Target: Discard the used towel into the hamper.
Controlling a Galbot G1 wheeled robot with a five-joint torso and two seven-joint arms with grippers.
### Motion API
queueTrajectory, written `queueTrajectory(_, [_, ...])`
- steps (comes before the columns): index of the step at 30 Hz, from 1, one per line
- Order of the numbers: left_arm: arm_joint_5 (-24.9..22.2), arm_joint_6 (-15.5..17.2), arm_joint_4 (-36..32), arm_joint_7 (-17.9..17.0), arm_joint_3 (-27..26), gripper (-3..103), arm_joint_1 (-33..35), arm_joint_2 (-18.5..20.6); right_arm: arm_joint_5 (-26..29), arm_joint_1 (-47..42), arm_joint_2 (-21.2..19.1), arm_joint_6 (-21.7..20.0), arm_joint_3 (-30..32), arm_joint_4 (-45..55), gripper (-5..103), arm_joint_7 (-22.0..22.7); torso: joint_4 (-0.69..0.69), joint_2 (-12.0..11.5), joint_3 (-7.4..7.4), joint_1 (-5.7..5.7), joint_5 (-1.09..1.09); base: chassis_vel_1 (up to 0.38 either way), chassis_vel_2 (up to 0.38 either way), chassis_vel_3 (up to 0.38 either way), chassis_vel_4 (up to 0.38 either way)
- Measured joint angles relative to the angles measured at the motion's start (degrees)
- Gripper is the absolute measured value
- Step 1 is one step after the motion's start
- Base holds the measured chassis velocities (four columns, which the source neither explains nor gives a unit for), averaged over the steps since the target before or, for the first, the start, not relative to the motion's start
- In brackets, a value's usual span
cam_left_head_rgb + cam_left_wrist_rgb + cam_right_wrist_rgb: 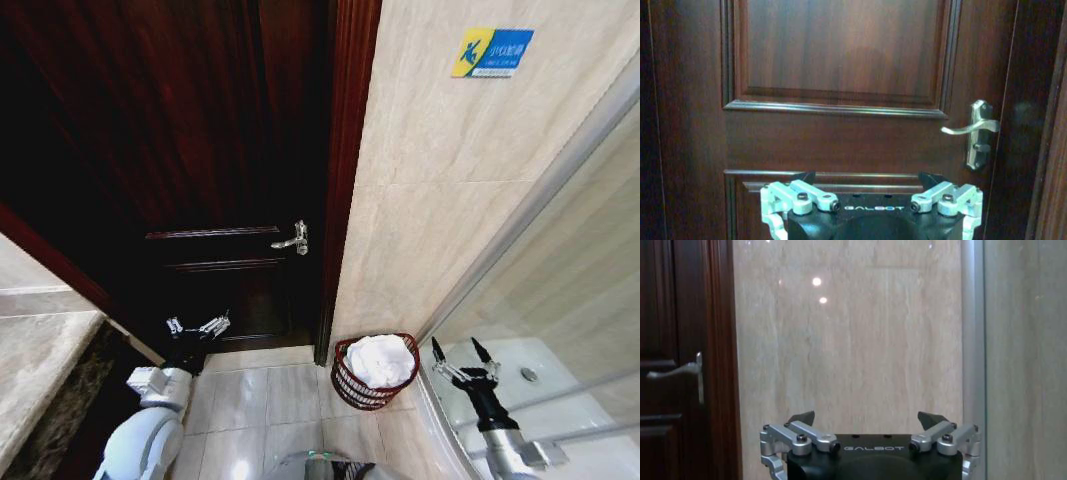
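Observation:
The hamper [350,384], a small round reddish-brown wicker basket, stands on the floor tiles against the beige wall, just right of the door frame. A white towel [381,358] lies bunched inside it, filling its top. My left gripper [197,327] hovers open and empty to the hamper's left, in front of the dark door. In the left wrist view the left gripper [867,179] faces the door panel. My right gripper [460,352] hovers open and empty just right of the hamper, by the glass. In the right wrist view the right gripper [867,418] faces the tiled wall.
A dark wooden door [200,150] with a silver lever handle [293,240] is shut ahead. A glass shower partition [560,300] stands at the right with a white shower floor behind it. A stone counter [40,360] edges the left. Light floor tiles [250,400] lie between.

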Motion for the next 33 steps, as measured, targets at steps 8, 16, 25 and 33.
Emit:
queueTrajectory(8, [0.0, 0.0, 0.0, 0.0, 0.0, 100, 0.0, 0.0, -2.3, -1.2, 2.2, -0.3, -1.9, 5.6, 100, 4.9, -0.01, 0.0, 0.00, 0.00, 0.00, 0.000, 0.000, 0.000, 0.000])
queueTrajectory(16, [0.0, 0.0, 0.0, 0.0, 0.0, 100, 0.0, 0.0, -4.8, -2.0, 3.3, -0.4, -4.0, 9.3, 100, 7.6, 0.00, 0.0, 0.00, 0.00, 0.00, 0.000, 0.000, 0.000, 0.000])
queueTrajectory(25, [0.0, 0.0, 0.0, 0.0, 0.0, 100, 0.0, 0.0, -6.1, -2.4, 3.1, -0.6, -4.5, 10.0, 100, 9.0, 0.00, 0.0, 0.00, 0.00, 0.00, 0.000, 0.000, 0.000, 0.000])
queueTrajectory(33, [0.0, 0.0, 0.0, 0.0, 0.0, 100, 0.0, 0.0, -6.1, -2.4, 3.1, -0.6, -4.5, 9.8, 100, 9.0, 0.00, 0.0, 0.00, 0.00, 0.00, 0.000, 0.000, 0.000, 0.000])
